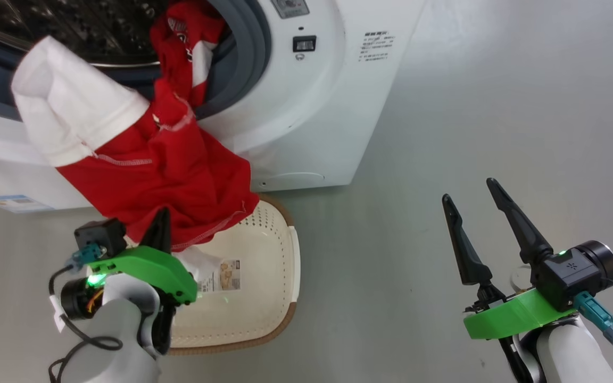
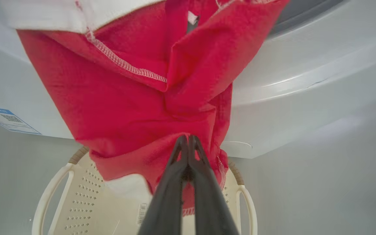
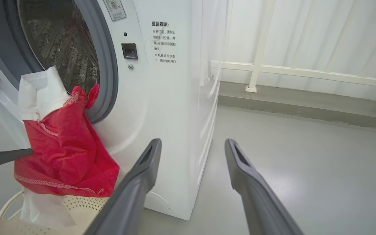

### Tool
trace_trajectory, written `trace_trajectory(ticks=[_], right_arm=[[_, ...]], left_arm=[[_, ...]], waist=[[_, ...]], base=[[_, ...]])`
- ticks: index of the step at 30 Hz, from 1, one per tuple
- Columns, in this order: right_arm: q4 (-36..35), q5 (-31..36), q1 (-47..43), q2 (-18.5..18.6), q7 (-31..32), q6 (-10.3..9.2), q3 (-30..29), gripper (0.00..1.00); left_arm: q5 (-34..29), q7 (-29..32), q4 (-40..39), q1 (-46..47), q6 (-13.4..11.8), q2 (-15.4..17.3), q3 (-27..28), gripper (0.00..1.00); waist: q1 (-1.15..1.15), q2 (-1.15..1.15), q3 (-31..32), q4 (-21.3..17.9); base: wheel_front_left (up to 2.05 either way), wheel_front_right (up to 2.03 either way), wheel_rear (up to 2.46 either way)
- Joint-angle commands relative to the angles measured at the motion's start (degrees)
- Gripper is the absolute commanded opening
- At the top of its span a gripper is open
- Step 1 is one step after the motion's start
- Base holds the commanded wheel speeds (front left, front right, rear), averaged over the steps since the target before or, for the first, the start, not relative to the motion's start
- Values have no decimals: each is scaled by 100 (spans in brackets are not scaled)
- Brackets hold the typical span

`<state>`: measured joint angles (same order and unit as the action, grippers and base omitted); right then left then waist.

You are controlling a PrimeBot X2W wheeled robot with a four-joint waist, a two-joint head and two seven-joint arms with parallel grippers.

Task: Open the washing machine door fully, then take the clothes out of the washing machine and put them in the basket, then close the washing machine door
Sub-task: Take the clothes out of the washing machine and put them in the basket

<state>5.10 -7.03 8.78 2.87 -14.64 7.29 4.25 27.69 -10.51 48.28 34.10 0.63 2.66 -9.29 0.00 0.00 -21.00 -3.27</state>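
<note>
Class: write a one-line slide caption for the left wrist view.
Left gripper shut on red clothes draped from the washing machine, hanging above the basket.

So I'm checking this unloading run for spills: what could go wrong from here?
The left gripper pinches only a fold of the red garment, so it might slip. The garment's top lies across the grey rubber ring and may snag. Released here, cloth could spill past the basket rim.

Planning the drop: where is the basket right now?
In the head view's lower left, the basket sits before the washing machine, under the hanging clothes.
</note>
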Motion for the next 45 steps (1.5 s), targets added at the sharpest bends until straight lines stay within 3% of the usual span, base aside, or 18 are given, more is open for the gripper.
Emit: trace_trajectory(ticks=[1,11,23,24,25,27,28,29,30,31,45], right_arm=[[-163,17,192,0,-36,20,103,100],[-218,-15,379,0,-36,20,112,100],[-215,-75,510,0,-36,20,180,100],[-210,-78,519,0,-36,20,185,100],[-203,-82,530,0,-36,20,186,100],[-188,-90,546,0,-36,20,174,100],[-169,-98,546,0,-36,20,164,100],[-169,-98,546,0,-36,20,164,100],[-156,-101,542,0,-36,20,160,100],[-143,-105,534,0,-36,20,158,100],[33,-158,342,0,-36,20,30,100]], left_arm=[[83,-97,102,169,60,108,139,0],[359,-202,1738,774,253,51,146,0],[383,-22,2473,1059,31,68,40,0],[367,2,2488,1057,9,87,18,7],[347,26,2501,1054,4,105,-9,24],[331,64,2519,1040,-8,122,-44,37],[287,158,2534,1001,-27,143,-109,55],[287,158,2534,1001,-27,143,-109,55],[277,240,2540,970,-25,147,-137,88],[272,311,2545,938,-18,157,-157,100],[309,-384,2458,616,266,222,-186,100]], waist=[[0,0,-190,-82],[0,0,-698,-205],[0,0,-1101,-361],[0,0,-1113,-376],[0,0,-1121,-391],[0,0,-1116,-411],[0,0,-1086,-421],[0,0,-1086,-421],[0,0,-1063,-421],[0,0,-1034,-419],[0,0,-428,-183]], base=[[0,0,0],[0,0,0],[0,0,0],[0,0,0],[0,0,0],[0,0,0],[0,0,0],[0,0,0],[0,0,0],[0,0,0],[0,0,0]])
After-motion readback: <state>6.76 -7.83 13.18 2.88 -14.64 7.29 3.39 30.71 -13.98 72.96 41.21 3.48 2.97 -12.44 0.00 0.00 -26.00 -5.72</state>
